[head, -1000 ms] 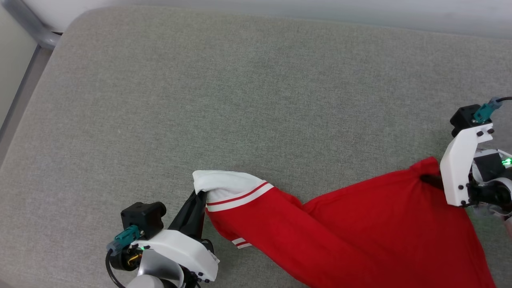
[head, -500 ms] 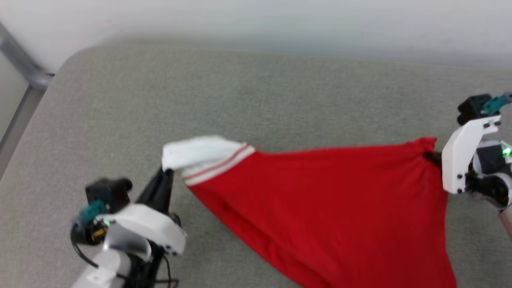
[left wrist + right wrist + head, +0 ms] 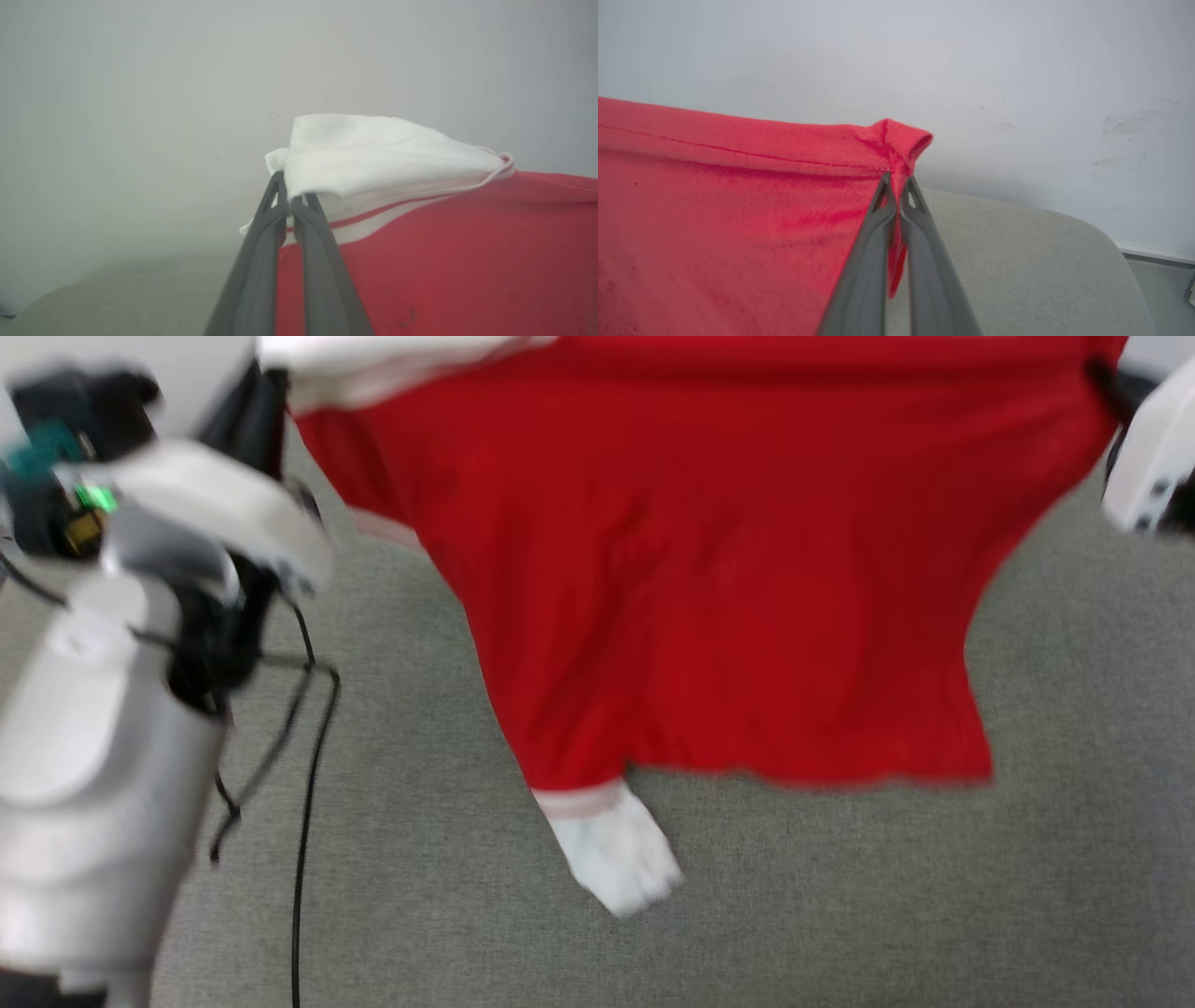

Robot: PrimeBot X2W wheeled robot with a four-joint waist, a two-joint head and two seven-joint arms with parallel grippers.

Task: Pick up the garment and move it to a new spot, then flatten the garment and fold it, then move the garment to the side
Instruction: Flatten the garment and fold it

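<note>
Now the garment point(image 3: 709, 597) is off the cushion point(image 3: 840, 915), hung in the air between both arms like a sheet on a line. Head view is blurred.

Grip, left: the left gripper point(image 3: 292, 198) has its fingers pressed together, nipping the white sleeve end point(image 3: 383, 149) just above its red-striped band.

Grip, right: the right gripper point(image 3: 897, 184) is likewise closed, pinching a bunched red corner at the stitched edge.

Key relation: the taut top edge runs from the left gripper to the right gripper. So the long axis lies across the robot, left to right, and the body of the cloth drops below both. Neither arm is nearer; each owns one end.

The second sleeve point(image 3: 616, 854), white with a striped band, dangles lowest over the cushion. Whether it touches, I cannot tell.

Judgement: the step in hand is the carry to a new spot. Laying it flat will likely want the grippers well apart, top edge tight, and the hem point(image 3: 803, 770) meeting the cushion first.

Risk: the dangling sleeve could fold under the body.

A loose cable point(image 3: 306, 784) hangs by the left arm, apart from the cloth.
</note>
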